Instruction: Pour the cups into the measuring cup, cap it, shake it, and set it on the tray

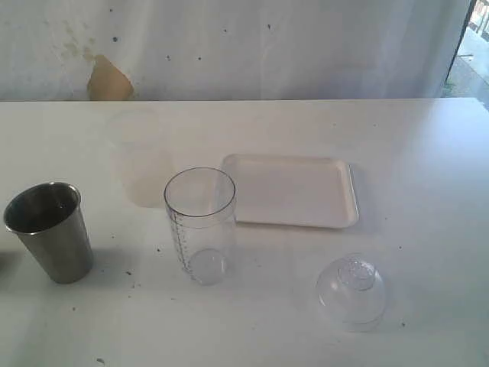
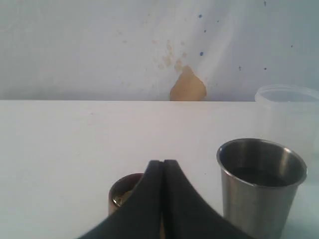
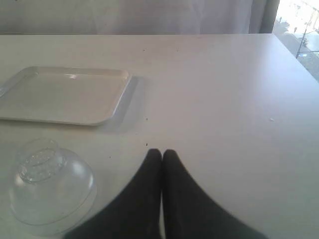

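Observation:
One steel cup stands at the table's left, upright and open-topped; it also fills the side of the left wrist view. A second cup shows only as a brownish metal rim, mostly hidden behind my left gripper, which is shut and empty. The clear measuring cup with dark marks stands upright and uncapped in the middle. Behind and right of it lies the white tray. My right gripper is shut on nothing, over bare table beside the clear dome lid. Neither gripper appears in the exterior view.
The dome lid rests on the table in front of the tray. A frosted plastic cup stands behind the steel cup and the measuring cup. The table's far edge meets a white wall with a tan patch.

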You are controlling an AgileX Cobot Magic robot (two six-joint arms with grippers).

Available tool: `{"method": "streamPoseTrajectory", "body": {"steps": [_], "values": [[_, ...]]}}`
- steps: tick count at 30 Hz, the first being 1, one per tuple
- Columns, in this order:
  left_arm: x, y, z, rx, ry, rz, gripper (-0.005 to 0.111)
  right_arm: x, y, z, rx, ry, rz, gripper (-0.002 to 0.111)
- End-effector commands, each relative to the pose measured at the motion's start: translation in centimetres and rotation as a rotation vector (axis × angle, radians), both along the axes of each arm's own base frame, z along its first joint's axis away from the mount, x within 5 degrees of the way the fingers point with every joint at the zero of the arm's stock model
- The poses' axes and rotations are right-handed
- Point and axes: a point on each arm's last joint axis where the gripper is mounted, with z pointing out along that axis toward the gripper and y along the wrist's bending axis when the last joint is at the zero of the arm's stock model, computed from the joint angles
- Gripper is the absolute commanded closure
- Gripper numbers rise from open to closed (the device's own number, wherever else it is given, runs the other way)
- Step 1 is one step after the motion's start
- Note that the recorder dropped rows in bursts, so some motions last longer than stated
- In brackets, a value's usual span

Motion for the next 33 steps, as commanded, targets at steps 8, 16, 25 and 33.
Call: {"method": "streamPoseTrajectory", "body": {"steps": [8, 16, 25, 33], "values": [[0.0, 0.0, 1.4, -0.125, -0.175, 0.002, 0.106, 0.0, 0.0, -0.1, -0.004, -0.003, 0.002, 0.108], [-0.3, 0.3, 3.2, -0.380, -0.387, -0.007, 0.106, 0.0, 0.0, -0.1, -0.004, -0.003, 0.002, 0.108], [-0.2, 0.2, 2.8, -0.299, -0.338, -0.003, 0.016, 0.0, 0.0, -0.1, -0.004, -0.003, 0.002, 0.108], [0.8, 0.2, 2.2, -0.274, -0.238, 0.016, 0.002, 0.0, 0.0, -0.1, -0.004, -0.003, 0.002, 0.108]]}}
